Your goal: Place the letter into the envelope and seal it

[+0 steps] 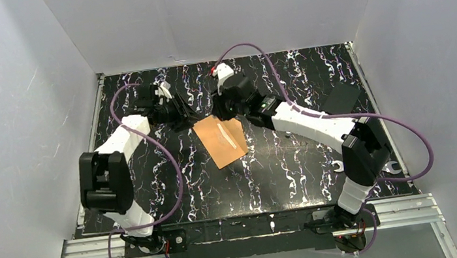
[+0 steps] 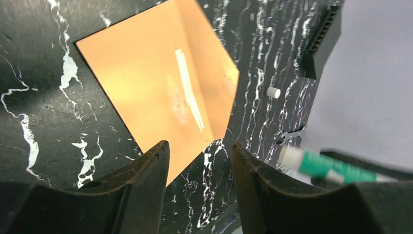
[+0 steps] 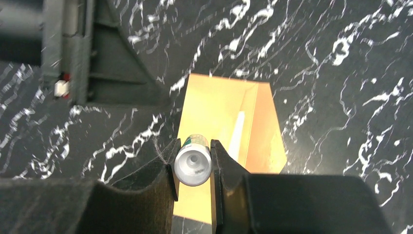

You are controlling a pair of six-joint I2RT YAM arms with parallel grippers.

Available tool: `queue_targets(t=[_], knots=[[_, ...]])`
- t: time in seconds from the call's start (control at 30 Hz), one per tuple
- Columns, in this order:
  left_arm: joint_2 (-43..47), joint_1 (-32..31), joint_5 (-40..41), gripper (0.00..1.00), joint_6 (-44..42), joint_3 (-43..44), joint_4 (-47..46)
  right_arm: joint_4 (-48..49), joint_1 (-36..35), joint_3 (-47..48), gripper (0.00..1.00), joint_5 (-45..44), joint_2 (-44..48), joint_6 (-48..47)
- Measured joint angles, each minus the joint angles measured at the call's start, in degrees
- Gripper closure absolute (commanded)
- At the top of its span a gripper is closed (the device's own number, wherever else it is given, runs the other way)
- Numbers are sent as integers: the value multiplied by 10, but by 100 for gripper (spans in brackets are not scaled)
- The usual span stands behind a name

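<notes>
Sealing stage: envelope (image 1: 222, 140) far centre, flap open, pale streak on it; letter unseen, maybe inside.
Right gripper (image 3: 194, 165): clamped on glue stick (image 2: 331, 165).
Left gripper (image 2: 200, 161): jaws apart, empty.
Remaining: fold flap shut.

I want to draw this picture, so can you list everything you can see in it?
envelope: one, orange-brown, flat mid-table, white streak on it
glue stick: one, white and green, in the right tool
cap: one, white, on the table near the envelope
box: one, black, far right of table
spanners: two, silver, right side of table
table: one, black with white veins
left tool: one, black, open and empty, by the envelope's corner
right tool: one, black, shut on the glue stick
</notes>
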State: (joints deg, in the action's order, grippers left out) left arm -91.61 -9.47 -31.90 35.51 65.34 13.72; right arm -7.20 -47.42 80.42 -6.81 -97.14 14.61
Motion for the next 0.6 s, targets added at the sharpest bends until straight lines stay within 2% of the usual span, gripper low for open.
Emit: queue_targets(t=[0.1,0.27,0.43,0.6], knots=[[-47,-7,0,51,28,0,4,-14,-26,-20,99,-28,0,-2],[-101,-28,-3,74,62,3,-15,-10,-73,-79,99,-93,1,-3],[-169,-37,-9,75,77,47,-26,23,-110,-136,99,-143,0,-7],[-195,-37,-10,75,79,57,-28,57,-111,-139,99,-171,-7,-7]])
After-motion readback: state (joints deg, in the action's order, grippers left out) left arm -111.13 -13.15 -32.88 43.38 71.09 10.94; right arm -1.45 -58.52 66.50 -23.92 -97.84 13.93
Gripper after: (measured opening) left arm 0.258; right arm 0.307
